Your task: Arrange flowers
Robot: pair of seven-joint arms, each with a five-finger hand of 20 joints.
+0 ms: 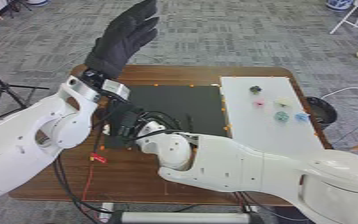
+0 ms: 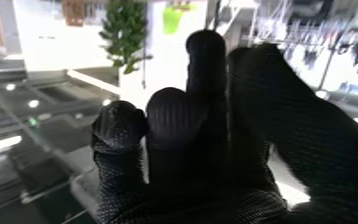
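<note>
In the head view my left hand [image 1: 122, 42] is raised above the table's far left corner, its fingers straight and empty. My right hand [image 1: 124, 116] is over the black mat [image 1: 189, 102], partly hidden by the left wrist and cables. In the right wrist view my right hand [image 2: 206, 115] has its fingers curled and closing, with no flower visible in it. Several small flowers lie apart on the white board [image 1: 264, 131]: a dark one [image 1: 255, 89], a pink one [image 1: 258, 102], a pale yellow one [image 1: 283, 101], a green one [image 1: 281, 116] and a light blue one [image 1: 302, 117].
The brown table [image 1: 158, 75] has small orange markers around the mat and board. A round black object [image 1: 323, 111] stands beyond its right edge. Cables run along the left side near a red tag [image 1: 98, 158]. My right forearm [image 1: 224, 160] crosses the table's near part.
</note>
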